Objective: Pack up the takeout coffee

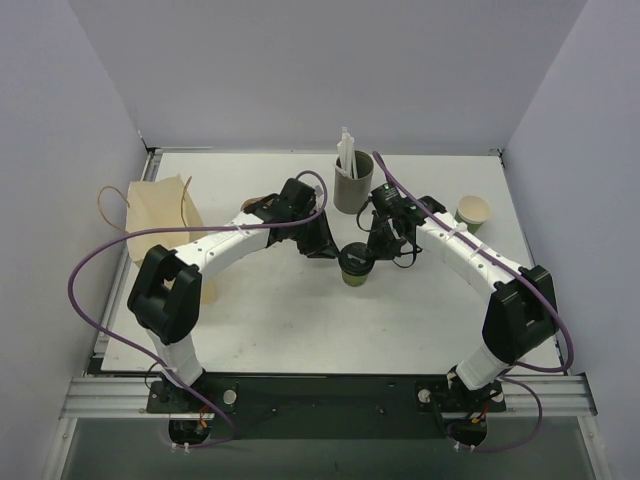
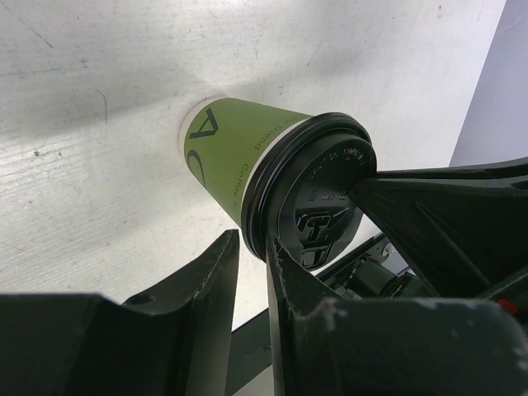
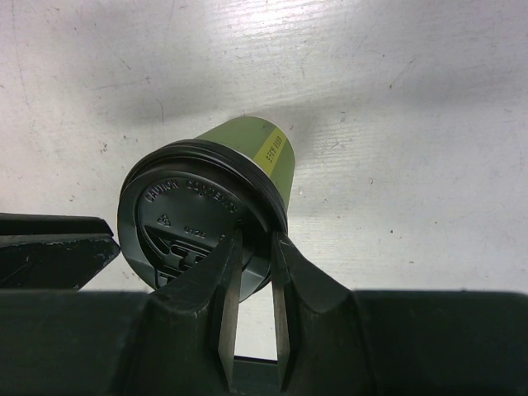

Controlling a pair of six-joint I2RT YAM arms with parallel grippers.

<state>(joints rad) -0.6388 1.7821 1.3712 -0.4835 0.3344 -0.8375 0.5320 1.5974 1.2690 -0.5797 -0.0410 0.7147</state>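
at the near edge: both arm bases sit side by side, and the arms arc inward over the counter (image 1: 300, 330) with a purple cable (image 1: 90, 265) looping off each.

mid-counter, between the two hands: green cup (image 2: 235, 144) stands upright on the counter, base down, with the black lid (image 2: 322, 198) seated on the rim.

left hand (image 2: 251, 241) comes at it from the left. its fingers are narrow and the tips straddle the near-left edge of the lid rim, one tip over the lid face and one outside the cup wall. the rim sits right at the tips, so i can't tell whether they clamp it or just bracket it.

right hand (image 3: 255, 239) comes from the right with a narrow gap. the lid rim runs in between its fingers, one finger on the lid top and one outside the rim, so it's pinched onto the lid edge. the yellow sticker (image 3: 271, 150) on the cup wall faces this side.

left edge of the counter: brown paper bag (image 1: 160, 215), well apart from the cup.

far right: second cup with a tan rim (image 1: 473, 212), open top, apart from the right arm.

farther back, just past the hands: grey cup (image 1: 350, 190) upright, with white straws (image 1: 347, 150) sticking out.
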